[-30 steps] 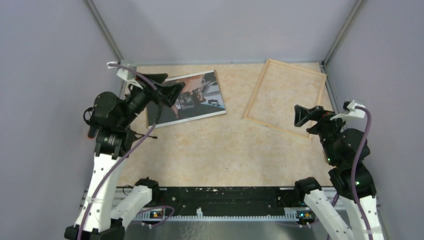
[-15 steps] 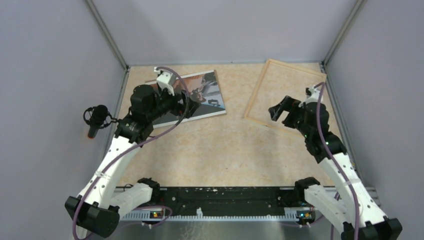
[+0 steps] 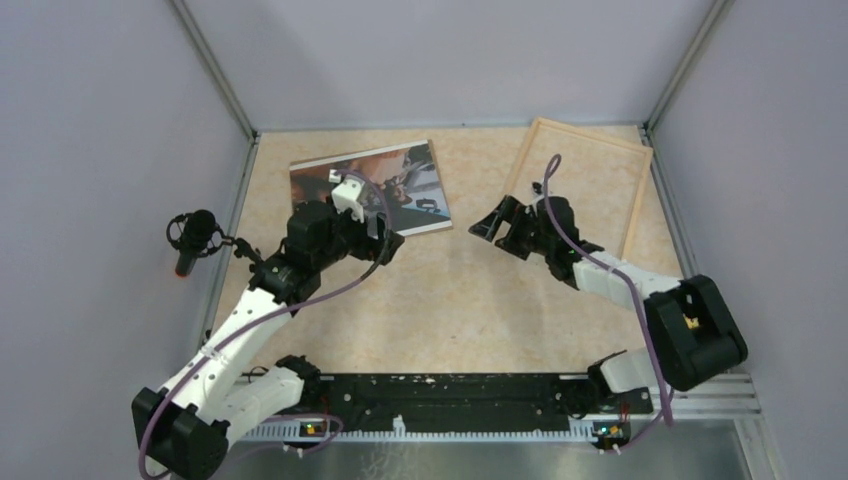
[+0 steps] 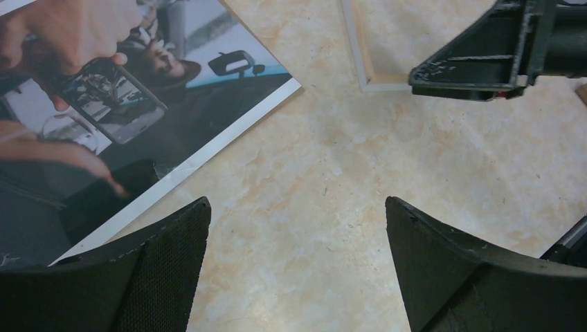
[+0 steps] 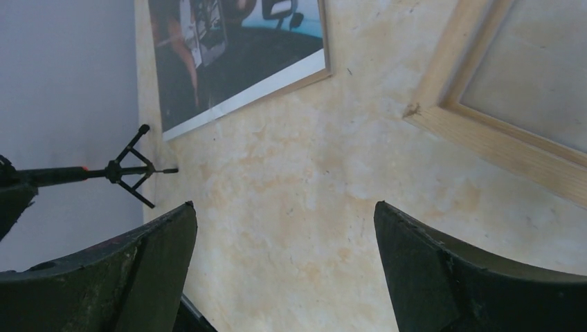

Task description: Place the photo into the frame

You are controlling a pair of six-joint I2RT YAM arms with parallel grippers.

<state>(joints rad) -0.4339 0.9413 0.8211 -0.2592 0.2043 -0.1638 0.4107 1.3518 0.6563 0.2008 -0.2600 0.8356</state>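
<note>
a small black microphone (image 3: pixel 192 232) on a thin stand jutted in at the left wall. the left arm hid the near-left corner of the glossy photo (image 3: pixel 400 180), which lay flat on the mottled tabletop (image 3: pixel 440 290), well apart from the pale wooden frame (image 5: pixel 498 145). the left gripper (image 4: pixel 296 207) and right gripper (image 3: pixel 495 222) gaped wide, empty.

Beige mottled table (image 3: pixel 450 295) with the photo (image 3: pixel 412 185) lying picture side up at far left and the pale wooden frame (image 3: pixel 595 133) flat at far right, not touching.
</note>
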